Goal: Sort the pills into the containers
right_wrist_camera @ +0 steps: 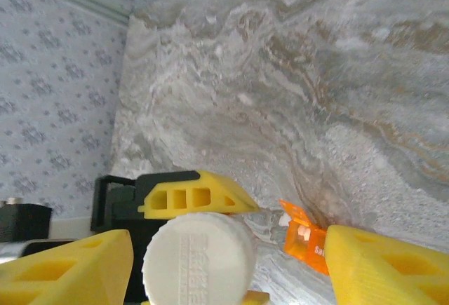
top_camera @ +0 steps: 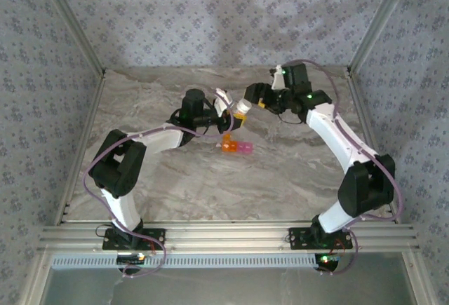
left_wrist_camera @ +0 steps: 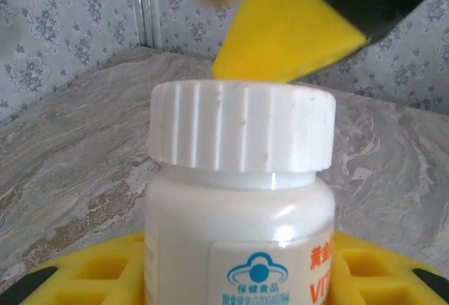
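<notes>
Left gripper (top_camera: 226, 117): jaws clamped low on the white bottle (left_wrist_camera: 238, 242), mid-frame in the top view.
Right gripper (top_camera: 252, 99): jaws open, standing either side of the ribbed cap (left_wrist_camera: 242, 126) without pinching it.
Containers (top_camera: 236, 146): orange-and-pink pair on the worktop (top_camera: 175, 186), just below the bottle in the top view, apart from both grippers.
Risk: an off-centre close could skid on the ribs or twist the bottle in its low hold (little leverage there). A dropped bottle would likely knock the containers.
In the way: the cap is on, so the pills are probably shut inside.
</notes>
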{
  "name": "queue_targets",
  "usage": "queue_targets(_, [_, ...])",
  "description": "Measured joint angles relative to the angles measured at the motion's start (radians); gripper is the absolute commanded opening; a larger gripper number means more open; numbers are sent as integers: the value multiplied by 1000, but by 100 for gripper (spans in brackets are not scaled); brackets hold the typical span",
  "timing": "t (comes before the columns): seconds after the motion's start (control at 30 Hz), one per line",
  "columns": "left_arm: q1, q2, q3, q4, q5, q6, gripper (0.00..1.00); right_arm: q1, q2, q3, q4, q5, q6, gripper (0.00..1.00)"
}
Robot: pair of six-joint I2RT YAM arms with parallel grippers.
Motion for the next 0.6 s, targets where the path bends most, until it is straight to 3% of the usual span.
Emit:
queue_targets(0.27, [25, 0, 0, 10, 76, -21, 0, -82, -28, 22, -21, -105, -162, 78])
queue_targets(0.6, [32, 0, 0, 2, 165, -35, 0, -50, 42, 123, -153, -238, -475, 78])
